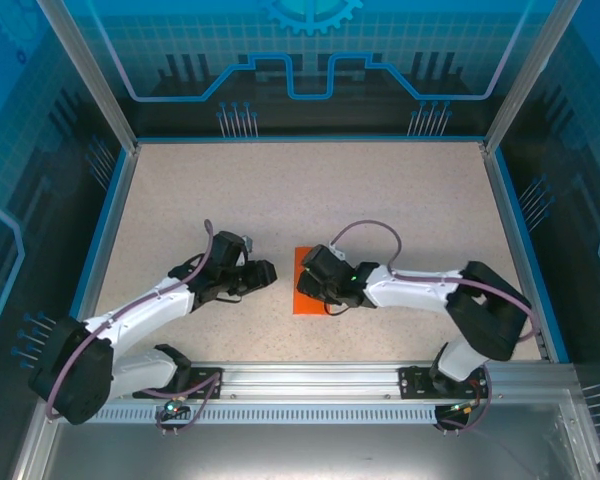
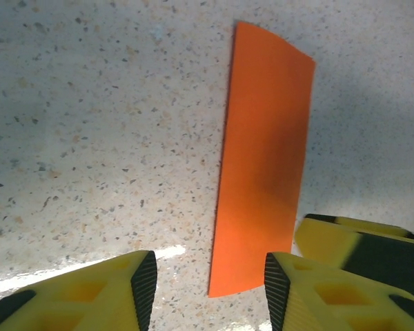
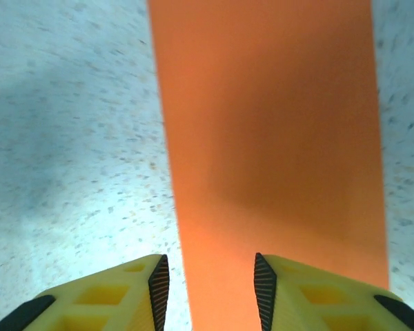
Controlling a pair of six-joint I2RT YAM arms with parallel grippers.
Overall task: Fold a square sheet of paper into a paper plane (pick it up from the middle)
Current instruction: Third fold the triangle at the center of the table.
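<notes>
1. Because the square sheet of paper [image 2: 265, 158] is thin and light, I judge that it will flex, slide on the speckled table [image 2: 90, 138] and crease wherever it is pinched. It would tear sooner than resist a pull.
2. It lies flat as a long, narrow orange rectangle, which suggests it is already doubled over once. A doubled sheet is a little stiffer along its fold, but no less slippery.
3. The best hold, in my judgement, is on a long edge near mid-length, with one finger slid under and the other on top. A pinch at a corner would let the rest droop and twist.
4. The left gripper [image 2: 207, 283] has its jaws apart with nothing between them. The paper's near short end lies just below the gap, toward the right-hand finger, and the strip runs away ahead of the claw.
5. The right gripper [image 3: 210, 283] also has its jaws apart. The paper lies directly beneath and ahead of it, wider than the gap. It is not clamped, and I cannot tell whether the pads touch it.
6. Seen from above, the two claws face each other, the right over the sheet and the left just beside its edge. A yellow finger [image 2: 359, 241] of the right gripper sits close to the left claw's right-hand finger.
</notes>
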